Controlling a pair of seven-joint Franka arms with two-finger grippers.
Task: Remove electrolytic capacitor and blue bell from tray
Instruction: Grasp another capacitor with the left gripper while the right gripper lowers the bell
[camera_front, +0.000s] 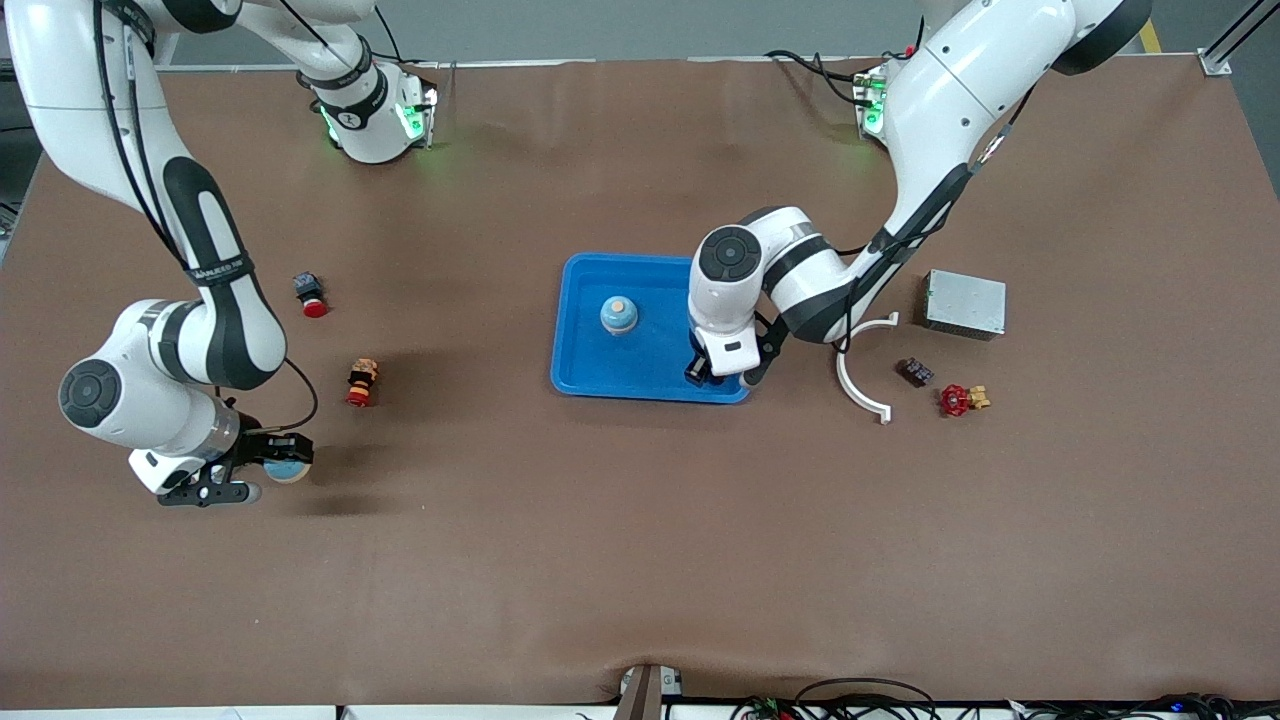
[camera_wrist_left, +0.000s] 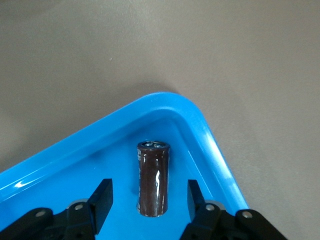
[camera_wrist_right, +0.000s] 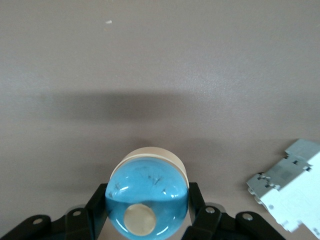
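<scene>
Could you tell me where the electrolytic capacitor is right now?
The electrolytic capacitor lies on its side in a corner of the blue tray, between the open fingers of the left gripper.

We are counting two blue bells (camera_front: 619, 315) (camera_front: 289, 466), one capacitor (camera_wrist_left: 152, 178), one tray (camera_front: 600, 375), two red pushbuttons (camera_front: 310, 292) (camera_front: 361, 383), one metal box (camera_front: 964, 303), one white arc (camera_front: 860, 385), one red valve (camera_front: 960, 400).

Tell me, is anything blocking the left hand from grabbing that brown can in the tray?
No. The left hand sits low in the blue tray's corner with one finger on each side of the brown can. Nothing lies between fingers and can; only small gaps remain.
</scene>
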